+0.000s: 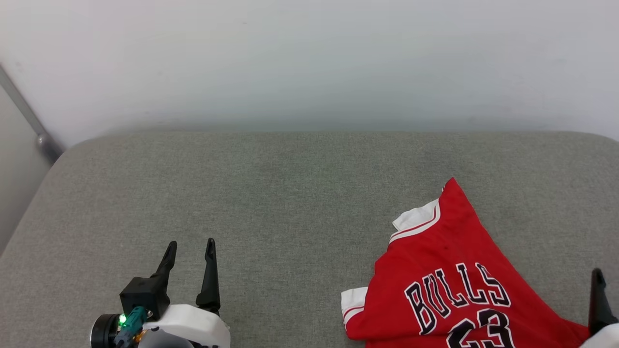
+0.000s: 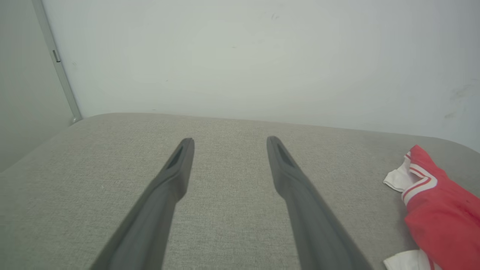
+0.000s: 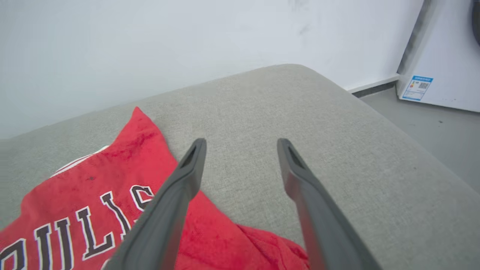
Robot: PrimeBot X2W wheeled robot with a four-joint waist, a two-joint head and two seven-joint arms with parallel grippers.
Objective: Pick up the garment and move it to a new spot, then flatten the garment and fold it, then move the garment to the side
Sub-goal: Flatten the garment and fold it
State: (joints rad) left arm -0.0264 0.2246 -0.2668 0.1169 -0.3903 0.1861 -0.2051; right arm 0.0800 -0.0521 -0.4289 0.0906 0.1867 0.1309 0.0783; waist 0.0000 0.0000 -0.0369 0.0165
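Fingers of the left gripper [image 1: 191, 244] stand apart over bare cushion [image 1: 290, 193] by its near left corner. Further right the garment [image 1: 445, 261] lies rumpled at the near right edge, lettering up, one red corner pointing toward the far edge, so its long axis looks near-to-far. The right gripper [image 3: 242, 141], clearly the nearer one, hangs spread and empty over the shirt's right border.
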